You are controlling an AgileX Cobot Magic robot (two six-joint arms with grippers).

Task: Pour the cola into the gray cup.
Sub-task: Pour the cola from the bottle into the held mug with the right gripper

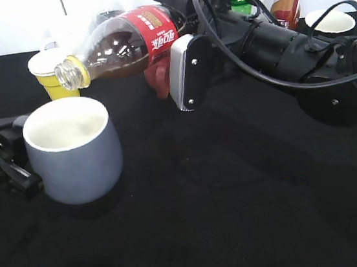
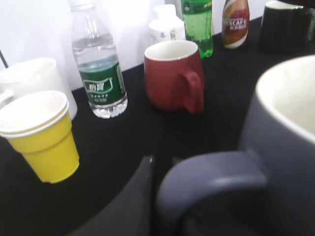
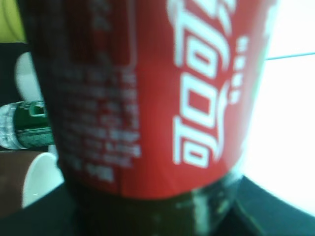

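My right gripper (image 1: pixel 181 71) holds the cola (image 1: pixel 129 42) clamped at its red label, the bottle tipped near level, its uncapped mouth above and just behind the rim of the gray cup (image 1: pixel 71 150). No stream is visible, and the cup's inside looks white and dry. I judge the bottle light, being roughly half full, with thin walls that give under pressure and a slick label; the banded middle is the sound place to hold. The liquid will shift toward the neck as it tilts.

My left gripper (image 2: pixel 147 196) sits at the cup's handle (image 2: pixel 211 179); its jaws are nearly closed, gripping it. The cup looks heavy, stiff and breakable.

The black table (image 1: pixel 241 217) is matte and flat. Behind the cup stand a yellow paper cup (image 2: pixel 42 135), a water bottle (image 2: pixel 98 73) and a dark red mug (image 2: pixel 172 73).
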